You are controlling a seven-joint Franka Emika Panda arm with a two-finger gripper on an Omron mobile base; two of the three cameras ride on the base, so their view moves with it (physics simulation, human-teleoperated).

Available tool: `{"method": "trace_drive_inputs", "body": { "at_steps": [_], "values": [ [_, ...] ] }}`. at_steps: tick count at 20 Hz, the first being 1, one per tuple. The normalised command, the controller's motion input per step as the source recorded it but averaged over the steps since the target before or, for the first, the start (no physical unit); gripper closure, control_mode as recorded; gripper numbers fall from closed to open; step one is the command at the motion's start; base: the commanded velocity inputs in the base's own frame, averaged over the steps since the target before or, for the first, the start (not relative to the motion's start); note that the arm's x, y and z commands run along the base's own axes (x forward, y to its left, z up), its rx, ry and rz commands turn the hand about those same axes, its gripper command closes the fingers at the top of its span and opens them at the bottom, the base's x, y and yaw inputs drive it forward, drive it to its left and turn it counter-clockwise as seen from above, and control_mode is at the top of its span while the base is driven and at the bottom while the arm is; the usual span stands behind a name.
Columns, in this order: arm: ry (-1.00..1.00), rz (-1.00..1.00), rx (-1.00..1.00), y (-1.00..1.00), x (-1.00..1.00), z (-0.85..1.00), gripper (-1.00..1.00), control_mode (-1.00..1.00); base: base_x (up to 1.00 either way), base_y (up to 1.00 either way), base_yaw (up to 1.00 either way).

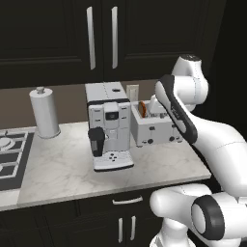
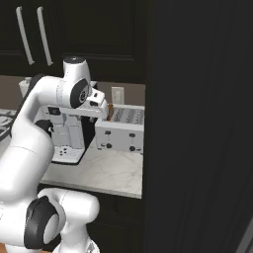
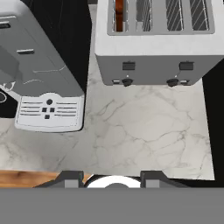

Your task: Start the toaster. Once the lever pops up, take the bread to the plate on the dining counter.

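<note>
Marble table [image 3: 144,131] beneath dark cabinets carries the scene. Gripper [image 3: 113,177] hangs above its front edge, jaws wide open, holding nothing. Toaster [image 3: 155,43] stands beyond; bread [image 3: 118,15] sits in its leftmost slot. Coffee machine [image 3: 37,74] stands just left of the toaster.

A white toaster [image 1: 153,129] sits on a marble counter [image 1: 62,166], at the far right. A bit of brown bread [image 1: 143,108] sticks up from its left slot. The robot's white arm [image 1: 181,113] bends over the right part of the toaster. Just left of it stands a taller coffee machine [image 1: 109,125]. Further left is a paper towel roll [image 1: 45,113]. A stove [image 1: 12,157] is at the left edge.
</note>
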Motion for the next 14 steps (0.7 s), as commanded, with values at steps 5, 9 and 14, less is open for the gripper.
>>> {"method": "trace_drive_inputs", "body": {
  "at_steps": [5,9,14],
  "values": [
    [-0.01,0.0,0.0,-0.01,0.0,-0.03,-1.0,-1.0,0.0,0.0,0.0],
    [0.0,0.0,0.0,-0.04,0.0,-0.19,-1.0,-1.0,0.0,0.0,0.0],
    [0.0,0.0,0.0,-0.11,0.0,-0.33,-1.0,-1.0,0.0,0.0,0.0]
  ]
}}
